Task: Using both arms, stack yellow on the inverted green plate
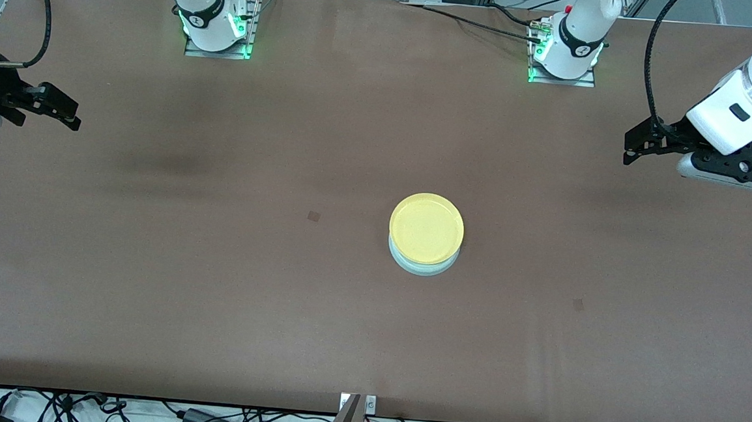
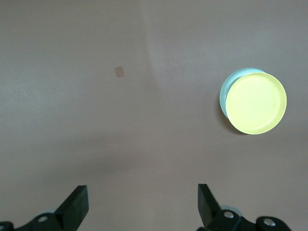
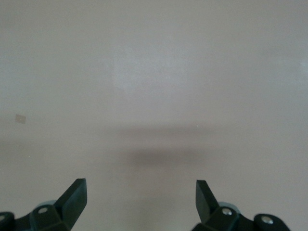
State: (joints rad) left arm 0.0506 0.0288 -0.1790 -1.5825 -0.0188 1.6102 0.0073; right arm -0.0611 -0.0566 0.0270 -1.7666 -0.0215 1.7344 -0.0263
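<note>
Yellow plate (image 1: 426,228): lies rim up on top of the green plate, near the middle of the bench, somewhat toward the left arm's end and a little nearer the front edge than the edge where the bases stand.
Green plate (image 1: 422,266): rests on the bench under the yellow one; only a pale crescent of its edge shows, on the side facing the front camera. The left wrist view shows the same crescent (image 2: 224,92) peeking out beside the yellow plate (image 2: 256,103).
Left pincer (image 1: 629,148): up in the air over the bench's end on the left arm's side, well apart from the stack, fingers spread wide with nothing between them (image 2: 142,204).
Right pincer (image 1: 68,112): up over the bench's end on the right arm's side, well apart from the plates, fingers spread wide and holding nothing (image 3: 141,201).
Bench (image 1: 215,279): brown cover, with a small dark square mark (image 1: 313,216) near the stack.
</note>
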